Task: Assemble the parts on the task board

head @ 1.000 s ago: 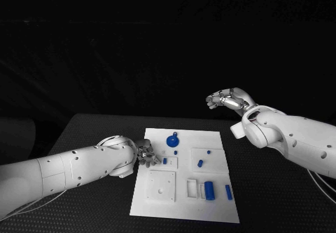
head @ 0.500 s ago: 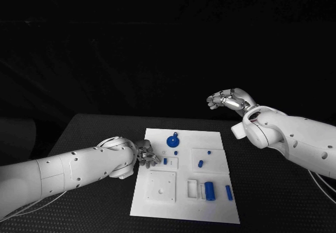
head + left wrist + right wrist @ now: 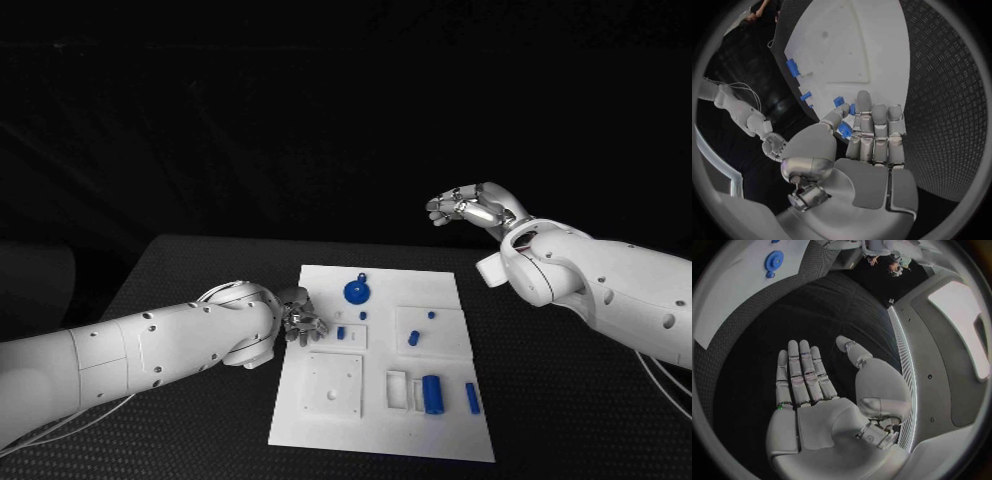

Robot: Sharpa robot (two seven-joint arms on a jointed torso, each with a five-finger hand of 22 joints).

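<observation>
The left hand (image 3: 300, 322) rests at the left edge of the white rectangular task board (image 3: 378, 432), its silver fingers (image 3: 873, 131) close together and pinching a small blue plastic part (image 3: 845, 129) against the thumb — just beside a short blue peg (image 3: 340, 333) standing in the board. The right hand (image 3: 469, 208) hangs raised beyond the table's far right side — well apart from the board — with its fingers (image 3: 801, 372) straight, apart from the thumb and holding nothing.

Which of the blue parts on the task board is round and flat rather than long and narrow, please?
The disc-shaped blue part at the board's far end, the widest piece, with a small tab on its far rim.
</observation>
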